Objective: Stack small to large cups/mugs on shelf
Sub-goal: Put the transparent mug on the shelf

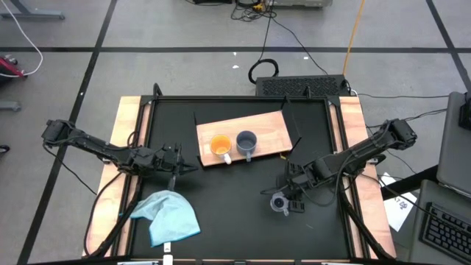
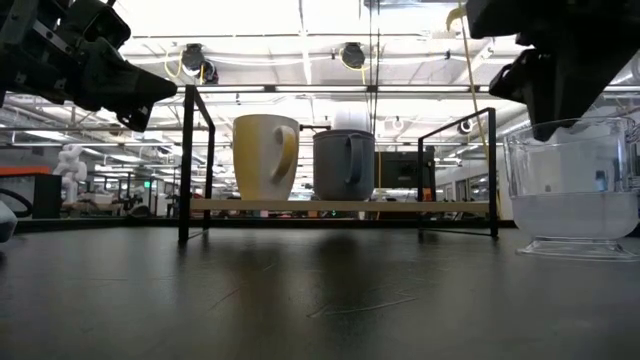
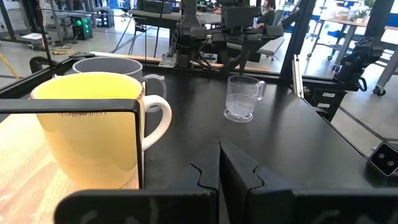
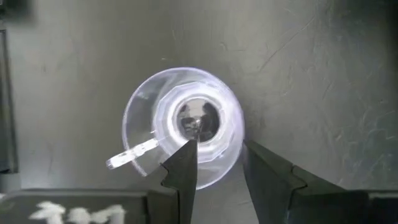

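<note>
Your right gripper [image 4: 217, 165], jaws spread, hangs over the clear cup [image 1: 280, 203] at lower right of the high view, off the shelf [image 1: 272, 129]; likely light, stiff, slippery, so pinch its rim wall; left gripper [image 1: 176, 159] pressed together.

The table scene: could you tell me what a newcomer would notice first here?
Probably the orange cup and grey-blue cup standing side by side on the wooden shelf. Next, the right gripper poised open directly over the clear cup, which stands upright on the black tabletop.
</note>
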Action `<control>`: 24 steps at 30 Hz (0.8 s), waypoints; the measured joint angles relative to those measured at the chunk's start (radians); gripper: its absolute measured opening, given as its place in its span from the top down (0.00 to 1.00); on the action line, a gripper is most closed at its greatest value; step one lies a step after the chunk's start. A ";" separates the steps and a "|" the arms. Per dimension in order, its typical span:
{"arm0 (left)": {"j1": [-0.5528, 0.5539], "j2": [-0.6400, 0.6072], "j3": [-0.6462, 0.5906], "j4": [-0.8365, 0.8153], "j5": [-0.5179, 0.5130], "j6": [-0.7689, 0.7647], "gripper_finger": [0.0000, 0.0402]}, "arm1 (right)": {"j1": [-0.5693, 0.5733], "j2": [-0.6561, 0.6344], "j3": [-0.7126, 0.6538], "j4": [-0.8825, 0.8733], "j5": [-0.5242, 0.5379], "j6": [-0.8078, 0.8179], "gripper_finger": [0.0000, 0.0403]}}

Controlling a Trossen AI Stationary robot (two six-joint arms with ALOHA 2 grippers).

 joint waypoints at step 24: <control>0.000 0.000 0.000 0.002 -0.004 -0.002 0.98 | -0.009 0.000 -0.091 0.140 0.012 -0.128 0.86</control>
